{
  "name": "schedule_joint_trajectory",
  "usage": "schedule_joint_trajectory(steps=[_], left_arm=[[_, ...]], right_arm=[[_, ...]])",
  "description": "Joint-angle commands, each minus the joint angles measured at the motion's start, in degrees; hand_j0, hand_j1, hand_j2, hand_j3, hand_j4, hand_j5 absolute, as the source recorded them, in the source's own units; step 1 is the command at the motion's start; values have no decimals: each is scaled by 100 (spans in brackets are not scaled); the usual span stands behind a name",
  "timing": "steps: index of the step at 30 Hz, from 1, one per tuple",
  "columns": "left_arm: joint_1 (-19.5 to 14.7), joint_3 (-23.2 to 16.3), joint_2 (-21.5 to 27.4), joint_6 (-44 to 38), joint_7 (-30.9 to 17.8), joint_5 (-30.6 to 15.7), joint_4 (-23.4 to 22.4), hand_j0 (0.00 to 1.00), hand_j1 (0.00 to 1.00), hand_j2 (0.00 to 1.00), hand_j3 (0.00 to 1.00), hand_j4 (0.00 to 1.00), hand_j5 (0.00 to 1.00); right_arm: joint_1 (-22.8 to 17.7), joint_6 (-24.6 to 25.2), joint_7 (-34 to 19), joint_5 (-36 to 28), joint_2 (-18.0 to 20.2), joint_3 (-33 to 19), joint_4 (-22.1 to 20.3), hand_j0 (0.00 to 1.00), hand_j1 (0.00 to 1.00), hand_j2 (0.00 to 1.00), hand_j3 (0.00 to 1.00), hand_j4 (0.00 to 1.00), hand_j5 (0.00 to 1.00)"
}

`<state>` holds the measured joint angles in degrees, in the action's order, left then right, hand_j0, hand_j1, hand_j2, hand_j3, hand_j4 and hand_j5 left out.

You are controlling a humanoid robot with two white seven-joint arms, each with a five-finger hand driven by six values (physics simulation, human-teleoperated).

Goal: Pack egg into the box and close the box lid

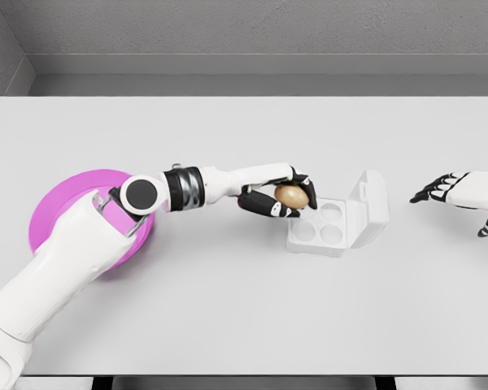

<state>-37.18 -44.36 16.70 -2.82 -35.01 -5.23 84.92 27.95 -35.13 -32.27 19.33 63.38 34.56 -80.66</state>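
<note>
One egg (290, 195), brown, was recorded, held in the left hand (278, 197). The black fingers (305, 185) curled over its top and far side, with the thumb under it, so the hand was clamped on the egg. The egg hung at the far-left corner of the box, just above the rim and not seated in any cup.

One box (335, 219), white, lay directly beyond the left fingertips. Its tray showed four round cups in two rows of two, all four without contents. One lid (369, 200) was attached on the side away from the left fingers, standing open and tilted back.

One plate (69, 203), magenta and round, lay well behind the left hand, back along the forearm and partly covered by the upper arm.

One right hand (439, 188) was recorded, at the picture's right edge. Its fingers were spread and relaxed, holding nothing, with the fingertips pointing toward the lid but apart from it.

One table (228, 309), pale grey, bore the box and the plate.
</note>
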Motion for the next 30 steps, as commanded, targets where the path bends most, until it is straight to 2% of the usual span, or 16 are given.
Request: schedule_joint_trajectory(steps=[1, 3, 6, 13, 15, 22, 30], left_arm=[[0, -29, 0, -306, 1, 110, 33, 46, 46, 46, 46, 46, 46], [-26, -29, 0, -614, 1, 373, 305, 46, 46, 46, 46, 46, 46], [-44, -29, -26, -746, 1, 549, 437, 46, 46, 46, 46, 46, 46], [-97, -46, -26, -1335, 1, 602, 639, 46, 46, 46, 46, 46, 46], [-106, -90, -44, -1563, 1, 777, 639, 46, 46, 46, 46, 46, 46], [-132, -99, -79, -1827, 1, 1120, 956, 46, 46, 46, 46, 46, 46], [-132, -99, -114, -1994, 1, 1155, 1017, 46, 46, 46, 46, 46, 46]], right_arm=[[9, 13, 2, -25, 34, -2, 7, 100, 100, 100, 100, 100, 100], [9, 13, 2, -25, 25, -11, 7, 100, 100, 100, 100, 100, 100], [9, 13, 2, -25, 16, -2, -2, 100, 100, 100, 100, 100, 100], [9, 13, 2, -25, 7, -2, 7, 100, 100, 100, 100, 100, 100], [9, 13, 2, -34, 25, -2, 7, 100, 100, 100, 100, 100, 100], [9, 13, 2, -25, 7, -2, 7, 100, 100, 100, 100, 100, 100], [9, 13, 2, -25, 42, -11, 7, 100, 100, 100, 100, 100, 100]])
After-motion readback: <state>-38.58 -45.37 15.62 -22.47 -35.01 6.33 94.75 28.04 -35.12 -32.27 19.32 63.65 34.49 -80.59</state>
